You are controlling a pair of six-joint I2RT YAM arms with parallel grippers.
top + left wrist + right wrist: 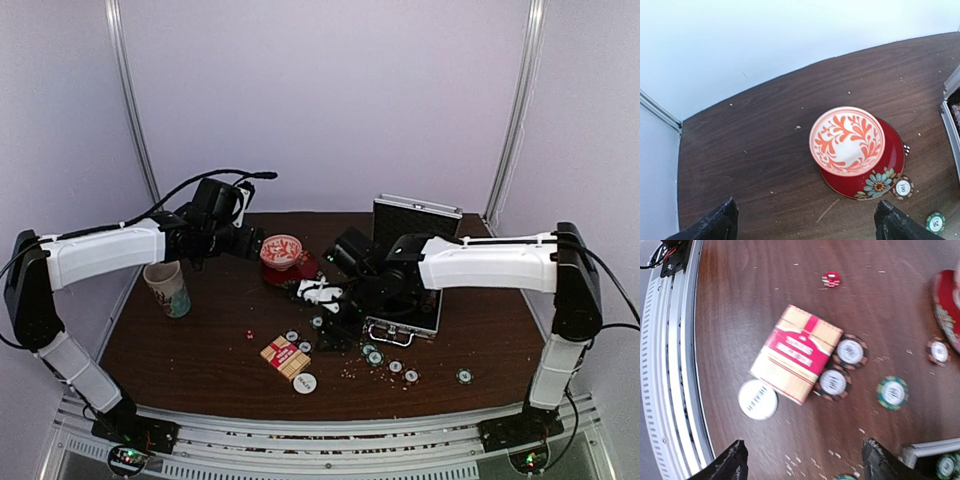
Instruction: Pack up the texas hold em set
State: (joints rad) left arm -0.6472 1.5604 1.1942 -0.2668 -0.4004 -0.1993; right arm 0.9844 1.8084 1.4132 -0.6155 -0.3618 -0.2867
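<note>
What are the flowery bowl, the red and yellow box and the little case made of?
Bowl: probably glazed ceramic; smooth, painted red on white. Box: looks like printed cardboard, matte, with crisp folded edges. Case: seemingly silver metal shell, ribbed, with black lining.

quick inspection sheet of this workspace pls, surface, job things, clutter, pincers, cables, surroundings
surface: dark wood table, pale specks scattered on it
job's things: briefcase open at right rear; card box lying flat, white disc beside it; chips, two against the box, others loose near the case; red die apart from them
clutter: bowl on a red saucer; paper cup at left
grippers: left pincer open, empty, bowl ahead of it; right pincer open, empty, card box ahead of it
cables: black cable looping off the left arm
surroundings: white walls; metal rail along the near edge
</note>
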